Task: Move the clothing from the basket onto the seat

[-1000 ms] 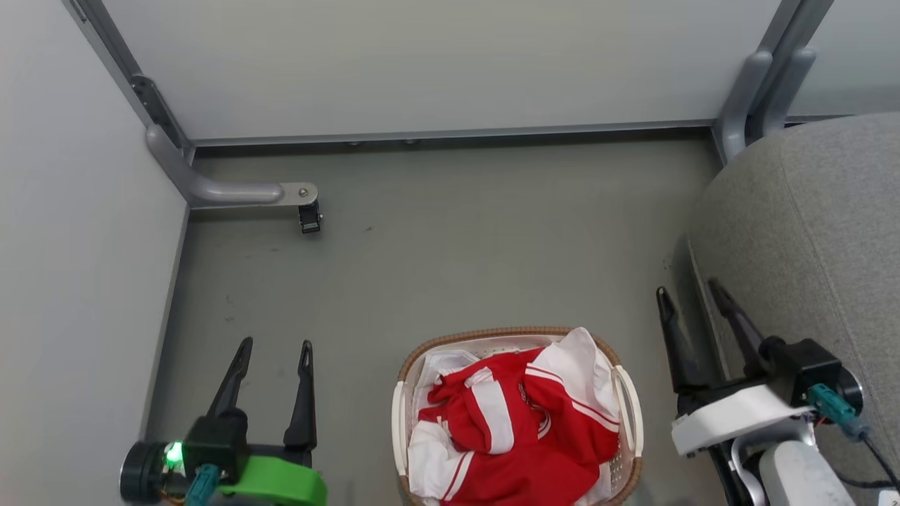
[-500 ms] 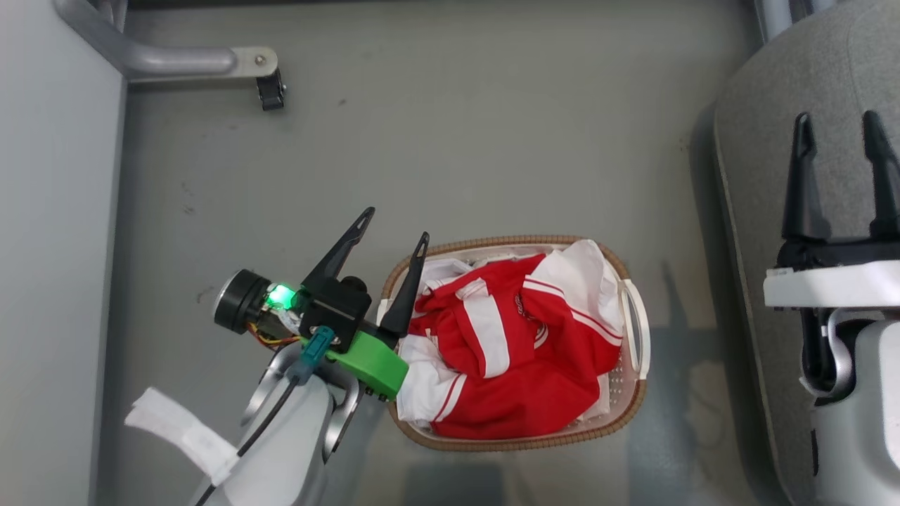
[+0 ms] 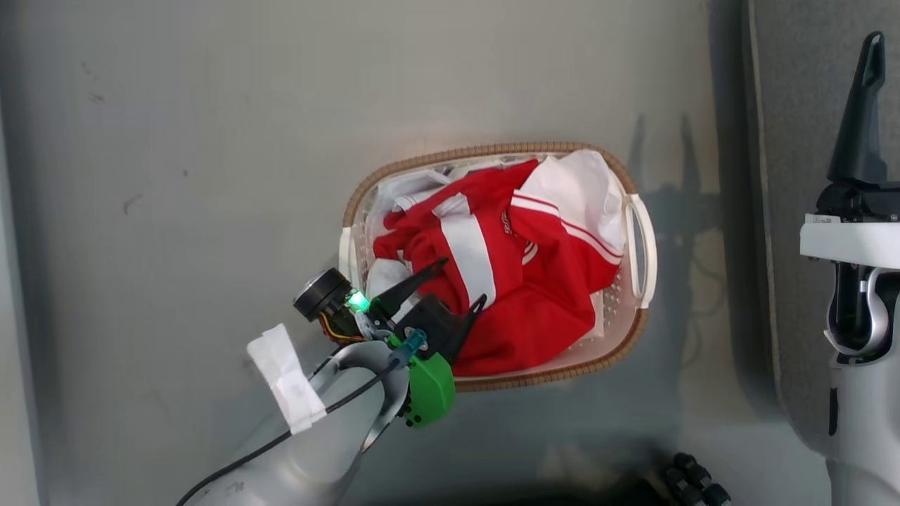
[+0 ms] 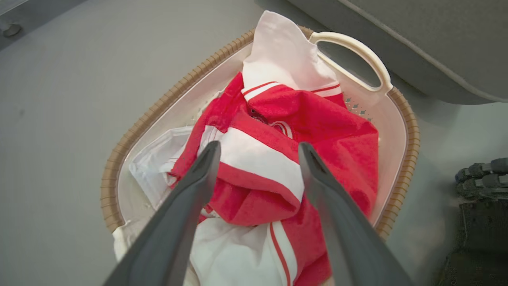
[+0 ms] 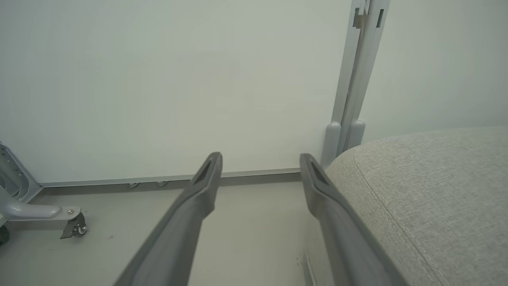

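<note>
One basket (image 3: 492,149) on floor (image 3: 211,140). One tangled red-white clothing (image 3: 541,295) heap inside; garment count unclear, folds hide lower layers. One seat (image 3: 787,105) right of basket, cut off by frame edge. My two grippers: left gripper (image 3: 463,280) spread wide, empty, over heap's near-left part, contact unclear; right gripper (image 5: 260,156) spread wide, empty, at seat edge, well apart from basket.
</note>
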### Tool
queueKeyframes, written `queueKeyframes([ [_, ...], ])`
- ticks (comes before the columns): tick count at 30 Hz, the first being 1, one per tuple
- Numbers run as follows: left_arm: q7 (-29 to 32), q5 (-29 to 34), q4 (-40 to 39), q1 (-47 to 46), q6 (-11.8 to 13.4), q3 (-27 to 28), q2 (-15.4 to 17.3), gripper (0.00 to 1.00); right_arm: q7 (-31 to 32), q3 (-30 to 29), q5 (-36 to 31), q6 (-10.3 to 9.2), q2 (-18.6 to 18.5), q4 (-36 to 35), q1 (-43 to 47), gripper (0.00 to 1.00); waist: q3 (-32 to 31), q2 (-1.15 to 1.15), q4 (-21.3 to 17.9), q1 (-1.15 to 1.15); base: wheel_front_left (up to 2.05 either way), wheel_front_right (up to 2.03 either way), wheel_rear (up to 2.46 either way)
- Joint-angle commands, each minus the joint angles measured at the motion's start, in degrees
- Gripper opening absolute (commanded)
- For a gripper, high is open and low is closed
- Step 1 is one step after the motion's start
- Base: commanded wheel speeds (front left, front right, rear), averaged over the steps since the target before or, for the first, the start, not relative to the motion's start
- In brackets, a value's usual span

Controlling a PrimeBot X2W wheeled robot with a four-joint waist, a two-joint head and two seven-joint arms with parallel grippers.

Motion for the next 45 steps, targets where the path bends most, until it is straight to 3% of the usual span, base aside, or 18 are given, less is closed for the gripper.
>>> queueKeyframes([
  [1, 0.0, -1.0, 1.3, -1.9, 0.0, -1.8, 0.1, 1.00, -0.1, 0.0, 0.4, -0.02, -0.2, -0.4, -0.9, 1.00, 5.6, 0.68, -2.0, -0.01, 0.00, 0.00, 0.00],
  [11, 0.0, -7.8, 11.9, -7.5, 0.0, -9.5, -0.3, 1.00, -0.1, 0.3, 1.9, -0.02, -0.2, -1.7, -2.7, 1.00, 9.9, 0.68, -3.0, -0.01, 0.00, 0.00, 0.00],
  [22, 0.0, -10.1, 11.7, -11.1, 0.1, -7.9, -0.5, 1.00, -0.1, 0.7, 3.0, -0.02, -0.2, -1.8, -3.3, 1.00, 11.7, 0.68, -3.3, -0.01, 0.00, 0.00, 0.00],
  [23, 0.0, -10.0, 11.1, -11.3, 0.1, -7.7, -0.5, 0.81, -0.1, 0.8, 2.9, -0.02, -0.2, -1.8, -3.3, 1.00, 11.7, 0.68, -3.3, -0.01, 0.00, 0.00, 0.00],
  [24, 0.0, -10.0, 10.8, -11.3, 0.1, -7.5, -0.5, 0.49, -0.1, 0.9, 2.9, -0.02, -0.2, -1.7, -3.3, 1.00, 11.6, 0.68, -3.3, -0.01, 0.00, 0.00, 0.00],
  [25, 0.0, -9.9, 10.2, -11.2, 0.1, -7.2, -0.5, 0.29, -0.1, 1.1, 2.9, -0.02, -0.2, -1.6, -3.3, 1.00, 11.5, 0.68, -3.2, -0.01, 0.00, 0.00, 0.00],
  [27, 0.0, -9.7, 8.7, -11.1, 0.1, -6.8, -0.6, 0.00, -0.1, 1.4, 2.7, -0.02, -0.2, -1.4, -3.1, 1.00, 11.2, 0.68, -3.1, -0.01, 0.00, 0.00, 0.00],
  [35, 0.0, -9.3, 3.9, -7.8, 0.1, -4.9, -0.2, 0.00, -0.1, 2.4, 2.0, -0.02, -0.2, -0.2, -1.8, 1.00, 7.5, 0.68, -2.0, -0.01, 0.00, 0.00, 0.00],
  [45, 0.0, -6.6, -6.2, 0.2, 0.8, 0.2, 4.0, 0.00, -0.1, 3.9, 0.6, -0.02, -0.2, 2.4, 1.6, 1.00, -3.3, 0.68, -0.3, -0.01, 0.00, 0.00, 0.00],
])
